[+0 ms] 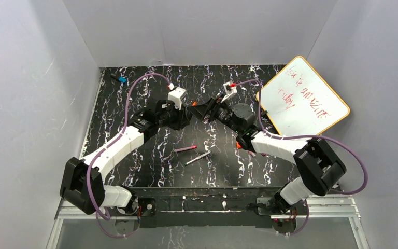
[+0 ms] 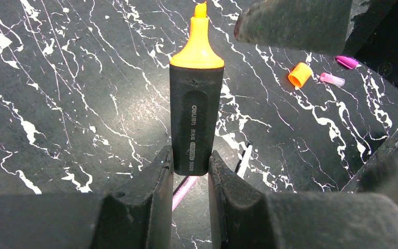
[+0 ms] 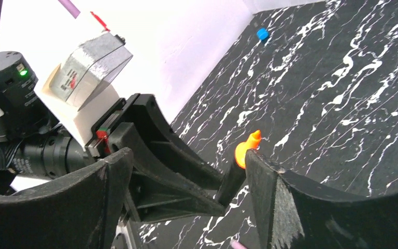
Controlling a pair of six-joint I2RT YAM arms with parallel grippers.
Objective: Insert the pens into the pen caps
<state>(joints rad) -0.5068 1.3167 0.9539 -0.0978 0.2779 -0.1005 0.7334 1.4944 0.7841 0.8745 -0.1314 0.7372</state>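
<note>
- Pale walls (image 1: 26, 78) box in a black marbled table (image 1: 150, 171), and a whiteboard (image 1: 303, 98) leans in the far right corner.
- Both arms meet mid-table, well apart from every wall.
- The left gripper (image 2: 190, 155) pinches the black orange-tipped pen (image 2: 196, 119); the right gripper (image 3: 186, 155) faces it, fingers spread.
- The magenta pen (image 1: 185, 149) and the white-grey pen (image 1: 197, 158) lie near the front edge.
- The orange cap (image 2: 300, 74), pink cap (image 2: 332, 79) and purple cap (image 2: 347, 61) lie clustered.

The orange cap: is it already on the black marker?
No, the orange cap lies on the table while the left gripper holds the black marker bare-tipped.
</note>
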